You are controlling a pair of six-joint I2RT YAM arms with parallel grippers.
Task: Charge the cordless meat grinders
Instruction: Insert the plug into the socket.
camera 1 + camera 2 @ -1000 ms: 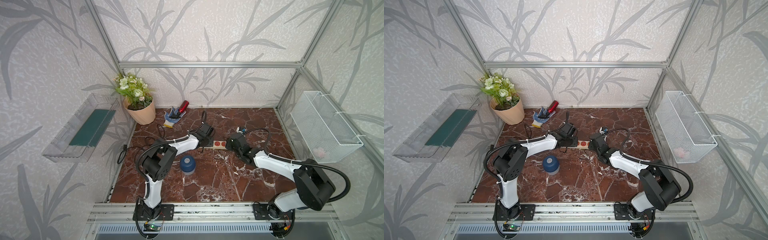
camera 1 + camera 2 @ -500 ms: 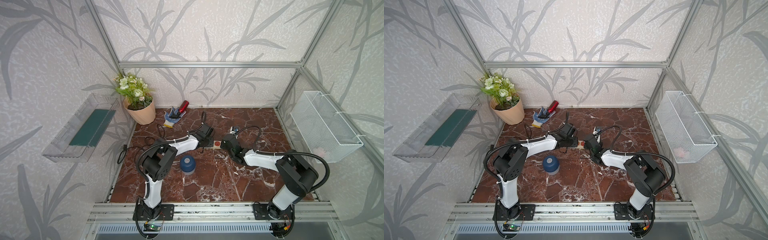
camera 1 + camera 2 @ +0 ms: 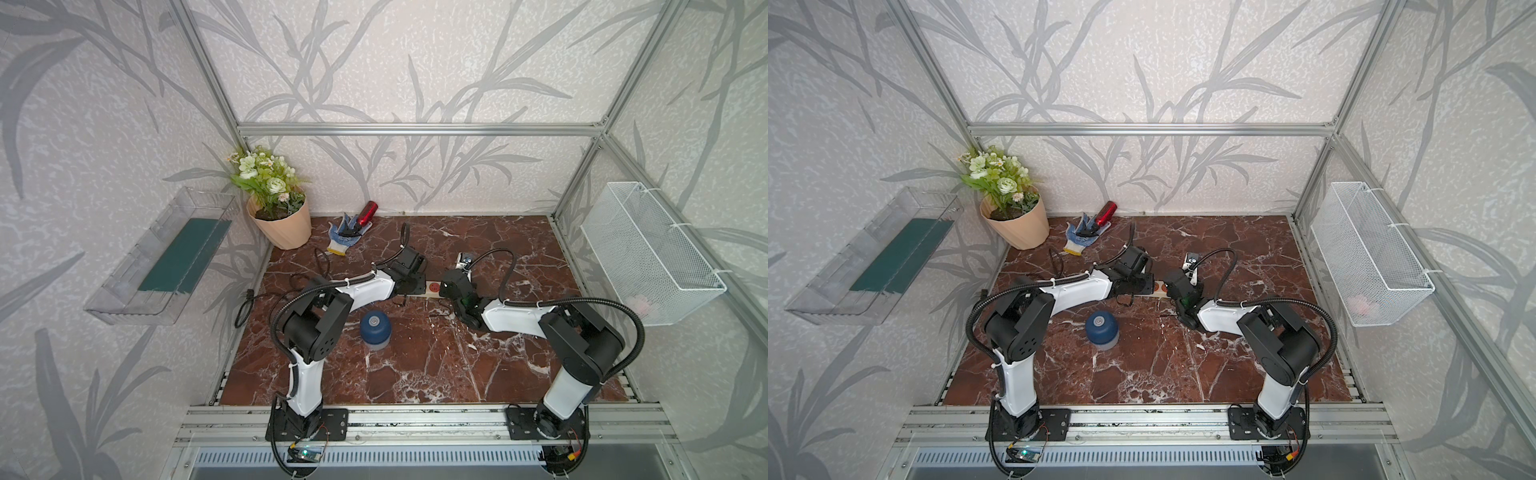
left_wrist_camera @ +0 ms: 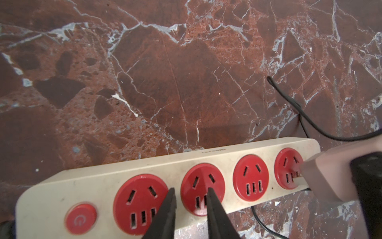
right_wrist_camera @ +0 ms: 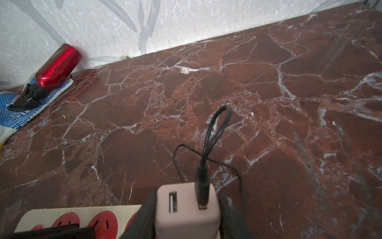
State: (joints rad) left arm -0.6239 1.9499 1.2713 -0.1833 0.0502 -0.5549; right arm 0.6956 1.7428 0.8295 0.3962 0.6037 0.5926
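**Task item.** The meat grinder [image 3: 375, 330] is standing upright on the table [image 3: 415, 374], with its blue top facing up. In both top views it is sitting in front of the left forearm, closer to the front rail than the power strip [image 4: 165, 165]. It is standing apart from the strip, and neither gripper is touching it.

**Left arm.** The left gripper [image 4: 191, 199] is reaching down over the strip. Its fingers [image 4: 165, 213] are standing slightly apart with nothing between them. The tips are lying at the second socket from the switch.

**Right arm.** The right gripper [image 5: 187, 223] is clamping a pink charger [image 5: 187, 207], with one finger pressing each side. A black cable [image 5: 219, 124] is sitting in one of the charger's two ports. In the left wrist view the charger is meeting the end socket farthest from the switch. Whether it is fully seated cannot be told.

**Other items.** A red bottle [image 5: 57, 64] is lying on a glove [image 5: 12, 115] by the back wall.
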